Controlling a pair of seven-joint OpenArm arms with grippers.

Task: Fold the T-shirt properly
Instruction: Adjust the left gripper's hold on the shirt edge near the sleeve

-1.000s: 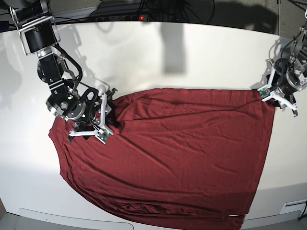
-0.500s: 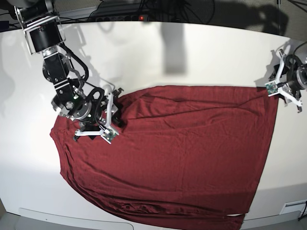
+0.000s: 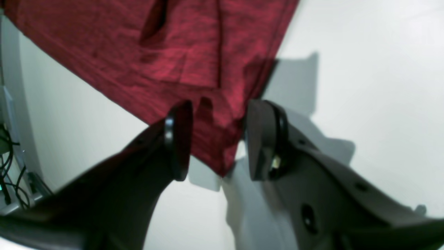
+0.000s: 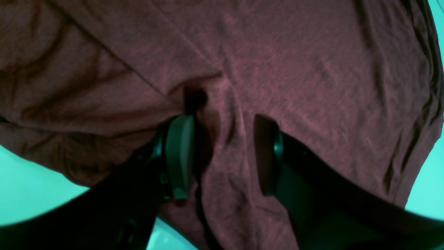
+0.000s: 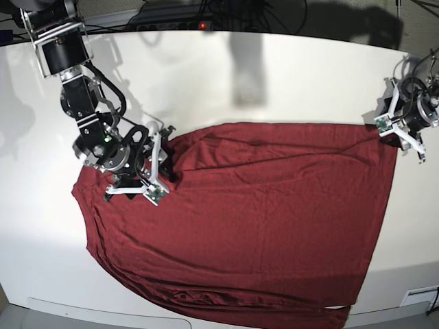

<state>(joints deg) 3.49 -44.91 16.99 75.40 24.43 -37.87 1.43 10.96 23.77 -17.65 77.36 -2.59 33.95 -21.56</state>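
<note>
Since the frame half a second back, our left gripper [image 5: 392, 128] has shifted slightly inward, toward the shirt's far corner on the base view's right, while our right gripper and the cloth look unchanged. Largest before us is the T-shirt [image 5: 254, 219], dark red, spread wide over the pale table [image 5: 185, 75], wrinkled, with long creases across its far part and bunched folds along the near edge. Its far edge runs between our two arms. Next in size, our right arm [image 5: 89, 123] reaches over the cloth on the base view's left, and our left arm [image 5: 425, 103] comes in from that view's right side. Down at the right gripper [image 4: 223, 156], we see the fingers standing well apart, with a raised ridge of fabric between them; whether they touch it we cannot tell. Our left gripper's fingers are also parted widely, about the narrow corner of the shirt, one close to its edge, and neither is clamped on it. Smallest, that corner ends in a point over the pale surface, its tip showing between the fingers.
</note>
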